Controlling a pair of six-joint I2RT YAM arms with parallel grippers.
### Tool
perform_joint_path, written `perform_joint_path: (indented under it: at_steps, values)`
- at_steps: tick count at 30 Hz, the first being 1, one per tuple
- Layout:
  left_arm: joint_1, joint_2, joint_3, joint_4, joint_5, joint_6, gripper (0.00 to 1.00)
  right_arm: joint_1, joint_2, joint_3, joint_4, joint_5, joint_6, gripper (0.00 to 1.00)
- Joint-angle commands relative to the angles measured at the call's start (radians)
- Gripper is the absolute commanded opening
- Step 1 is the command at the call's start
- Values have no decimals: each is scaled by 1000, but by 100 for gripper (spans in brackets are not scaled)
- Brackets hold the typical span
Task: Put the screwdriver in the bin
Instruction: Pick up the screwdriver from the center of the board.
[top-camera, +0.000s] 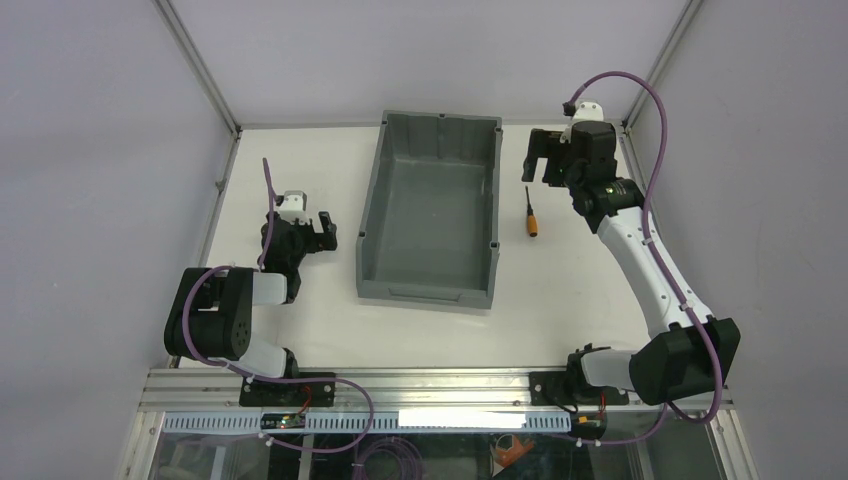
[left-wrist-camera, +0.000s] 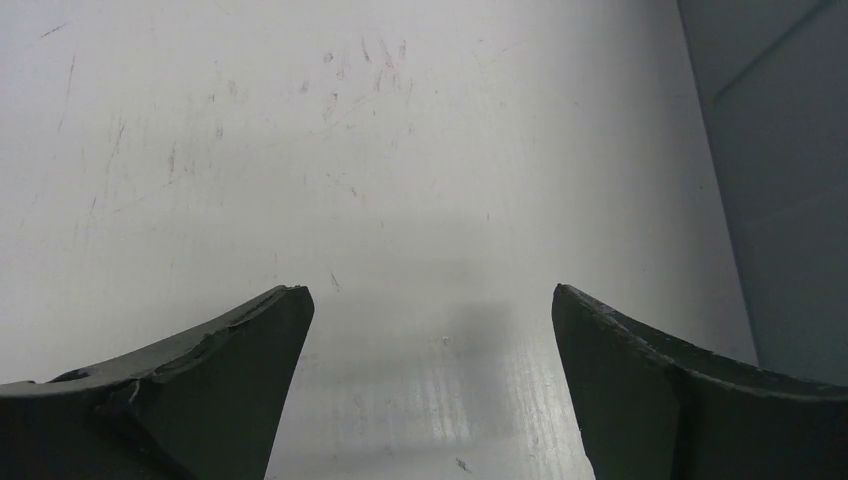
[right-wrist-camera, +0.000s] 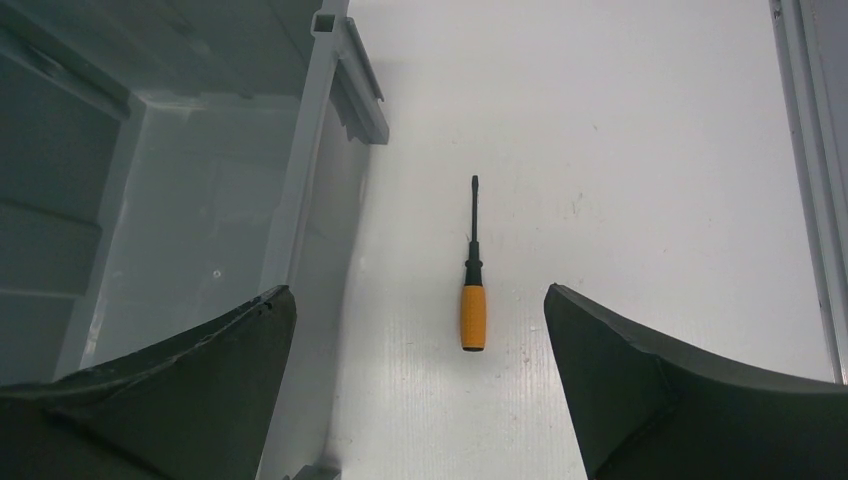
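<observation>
The screwdriver (top-camera: 531, 213), with an orange handle and a thin black shaft, lies on the white table just right of the bin (top-camera: 372, 200), a large grey bin with nothing in it. My right gripper (top-camera: 540, 172) hangs open above the table near the screwdriver. In the right wrist view the screwdriver (right-wrist-camera: 473, 316) lies lengthwise between the spread fingers of the right gripper (right-wrist-camera: 418, 290), a little ahead of them and untouched. The bin wall (right-wrist-camera: 300, 180) runs along the left. My left gripper (top-camera: 328, 230) rests open and holds nothing left of the bin.
In the left wrist view the left gripper (left-wrist-camera: 432, 290) faces scratched white tabletop, with the bin's grey side (left-wrist-camera: 790, 200) at the right edge. Metal frame rails (top-camera: 640, 190) border the table close behind and to the right of the right arm.
</observation>
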Motion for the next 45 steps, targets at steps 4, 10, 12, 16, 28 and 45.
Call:
perform_joint_path:
  at_steps: [4, 10, 12, 16, 28, 45]
  values:
    - [7, -2, 14, 76, 25, 11, 99, -3, -16, 56, 1, -2, 17, 99]
    - [7, -1, 14, 75, 25, 11, 99, -5, 15, 140, -89, 9, 30, 99]
    - [7, 0, 14, 75, 24, 11, 99, -4, 25, 171, -121, 8, 35, 99]
    - [7, 0, 14, 75, 25, 11, 99, -5, 53, 231, -178, 0, 42, 99]
    - [7, 0, 14, 75, 25, 11, 99, -5, 229, 498, -429, -4, 43, 99]
    - [7, 0, 14, 76, 25, 11, 99, -26, 493, 665, -653, -39, 48, 99]
